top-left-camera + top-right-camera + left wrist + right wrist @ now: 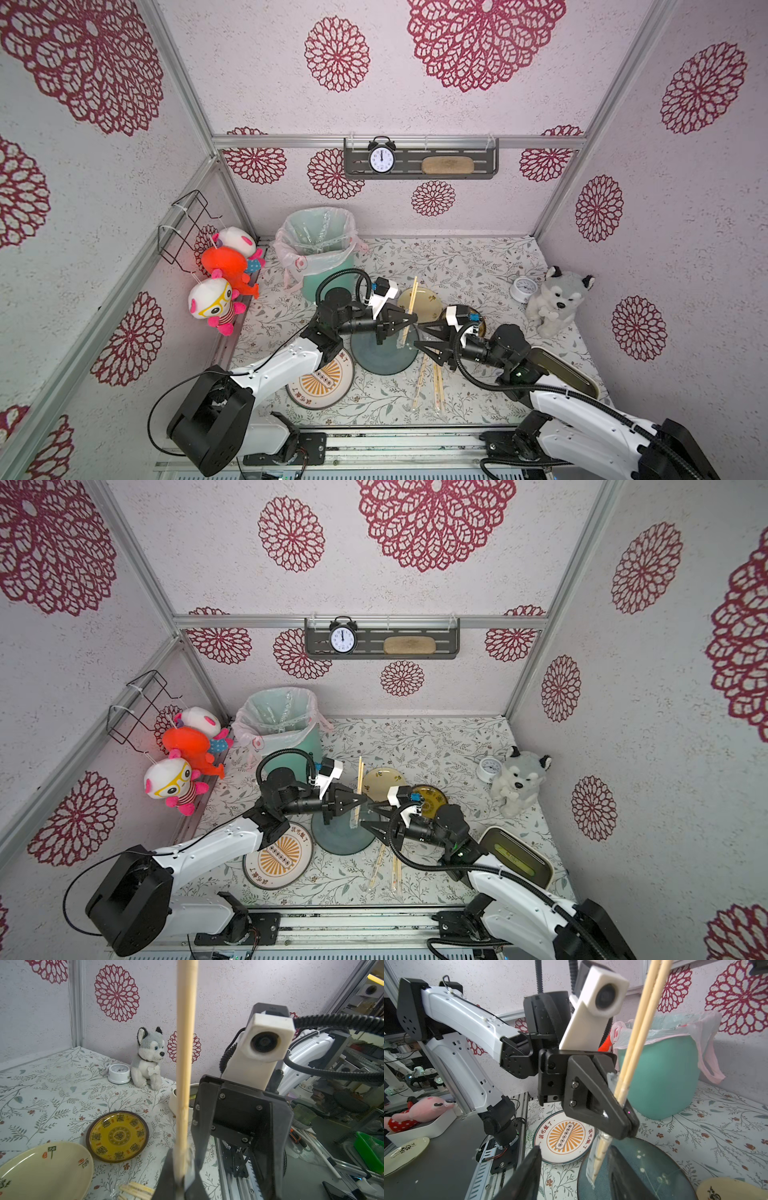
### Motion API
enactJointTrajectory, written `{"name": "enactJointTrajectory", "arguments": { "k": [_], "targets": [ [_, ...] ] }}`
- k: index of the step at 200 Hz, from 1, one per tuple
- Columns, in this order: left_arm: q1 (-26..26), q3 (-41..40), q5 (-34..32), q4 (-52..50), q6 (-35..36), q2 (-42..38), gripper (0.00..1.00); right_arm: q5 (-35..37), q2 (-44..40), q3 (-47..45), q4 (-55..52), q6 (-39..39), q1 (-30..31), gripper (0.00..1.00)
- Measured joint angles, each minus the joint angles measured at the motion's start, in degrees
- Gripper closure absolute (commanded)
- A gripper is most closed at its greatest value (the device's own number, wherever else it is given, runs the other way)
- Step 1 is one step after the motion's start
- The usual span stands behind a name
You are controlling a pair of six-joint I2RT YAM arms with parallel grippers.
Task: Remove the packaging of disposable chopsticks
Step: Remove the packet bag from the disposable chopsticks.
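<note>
Two chopsticks (642,1022) in left pincer (631,1122)

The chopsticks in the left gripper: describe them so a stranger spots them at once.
Find the dark teal plate in the middle. Above it the left gripper is shut on a pair of chopsticks. Only this pair stands nearly upright, top bare; the other pairs lie flat on the table.

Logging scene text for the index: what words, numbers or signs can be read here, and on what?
"该吃饭了", red, twice round the white sunburst plate; its centre strip too small.
Dial numbers on the black alarm clock and small white clock: too small.
Marks on the cream plate and yellow plate: not legible.
</note>
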Motion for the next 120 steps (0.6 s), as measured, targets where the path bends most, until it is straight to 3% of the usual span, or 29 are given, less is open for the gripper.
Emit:
{"name": "enactJointTrajectory", "arguments": {
  "k": [33, 120],
  "targets": [
    [-1.7, 0.0, 1.5, -0.8, 1.3, 0.5, 1.00, 2.7, -2.7, 0.3, -0.5, -0.4, -0.1, 0.53],
    [-4.0, -3.1, 5.3, -2.0, 5.4, 0.2, 1.00, 2.6, 0.2, 2.1, 3.5, 0.5, -1.6, 0.70]
  ]
}}
